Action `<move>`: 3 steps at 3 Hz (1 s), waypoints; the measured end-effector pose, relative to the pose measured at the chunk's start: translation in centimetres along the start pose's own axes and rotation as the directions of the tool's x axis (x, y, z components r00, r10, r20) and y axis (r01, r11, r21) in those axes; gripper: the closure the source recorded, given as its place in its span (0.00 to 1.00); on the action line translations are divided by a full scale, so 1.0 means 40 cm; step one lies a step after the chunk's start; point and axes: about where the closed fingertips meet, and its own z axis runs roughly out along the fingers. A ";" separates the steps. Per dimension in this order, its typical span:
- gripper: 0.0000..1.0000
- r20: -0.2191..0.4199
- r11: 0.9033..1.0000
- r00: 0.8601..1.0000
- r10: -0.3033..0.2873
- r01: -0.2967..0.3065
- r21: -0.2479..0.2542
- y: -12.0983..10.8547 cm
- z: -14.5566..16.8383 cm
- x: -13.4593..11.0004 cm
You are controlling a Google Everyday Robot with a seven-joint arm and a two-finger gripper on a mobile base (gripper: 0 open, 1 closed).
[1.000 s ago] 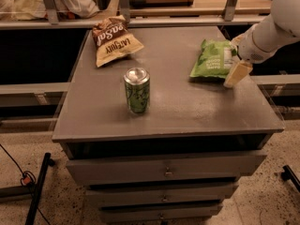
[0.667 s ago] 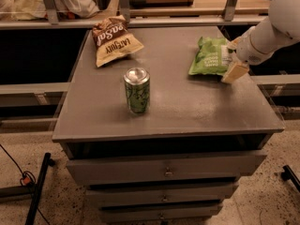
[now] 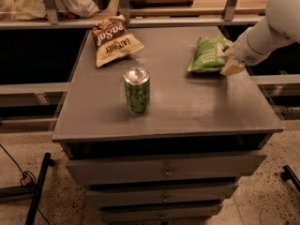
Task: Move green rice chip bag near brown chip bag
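Across the grey cabinet top [image 3: 187,111], my pale gripper [image 3: 232,65] meets the right edge of the glossy green rice chip bag [image 3: 208,55], hold impossible to tell, so a weak pinch could drop it short of the far-left brown-and-cream chip bag [image 3: 112,41].

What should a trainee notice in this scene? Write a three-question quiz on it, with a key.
1. True or false: the green rice chip bag lies touching the brown chip bag.
2. Where is the gripper? A) at the brown chip bag; B) at the right edge of the green rice chip bag; C) out of view.
3. What stands upright on the table, nearer its front edge than either bag?

Key
1. False: the bags lie well apart, brown at back left and green at back right.
2. B.
3. The green can.
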 end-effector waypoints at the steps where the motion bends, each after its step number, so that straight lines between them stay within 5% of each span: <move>1: 1.00 0.029 1.000 1.000 -0.008 0.007 0.012 -0.008 -0.032 -0.039; 3: 1.00 0.203 0.996 0.979 -0.007 -0.012 0.089 -0.049 -0.126 -0.117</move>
